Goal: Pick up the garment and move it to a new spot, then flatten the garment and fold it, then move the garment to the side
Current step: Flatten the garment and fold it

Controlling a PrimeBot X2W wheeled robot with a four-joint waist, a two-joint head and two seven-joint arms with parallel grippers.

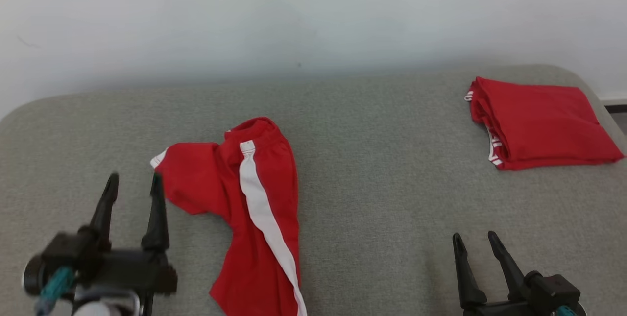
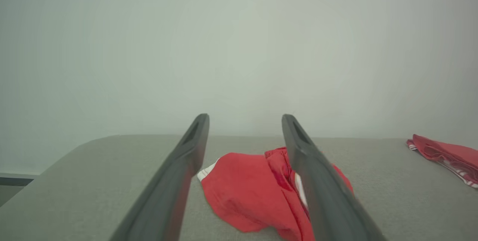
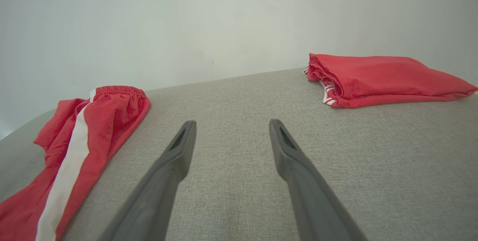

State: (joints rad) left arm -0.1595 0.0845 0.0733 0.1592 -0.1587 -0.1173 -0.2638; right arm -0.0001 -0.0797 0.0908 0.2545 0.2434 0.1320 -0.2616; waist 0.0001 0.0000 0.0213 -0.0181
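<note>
Red garment (image 1: 254, 193): shorts-like, with a white side stripe (image 1: 264, 213); it lies crumpled left of centre on the grey padded surface (image 1: 392, 183), waistband (image 1: 254, 127) toward the wall (image 1: 313, 22), lower part running off the near edge of the head view; it is unflattened, so the pick-up looks not yet done.
Left gripper (image 1: 134, 179): jaws wide apart, nothing between them; the tips are still well above and short of the white-trimmed hem (image 1: 157, 159), probably lined up to take that corner; neither tip touches cloth yet.
Right gripper (image 1: 475, 235): jaws apart and empty; low over bare surface, well apart from the garment; seemingly idle until flattening calls for two arms.
Folded red garment (image 1: 539, 120): at the far right corner, apparently set aside; the bare stretch between the two looks a fair new spot.
</note>
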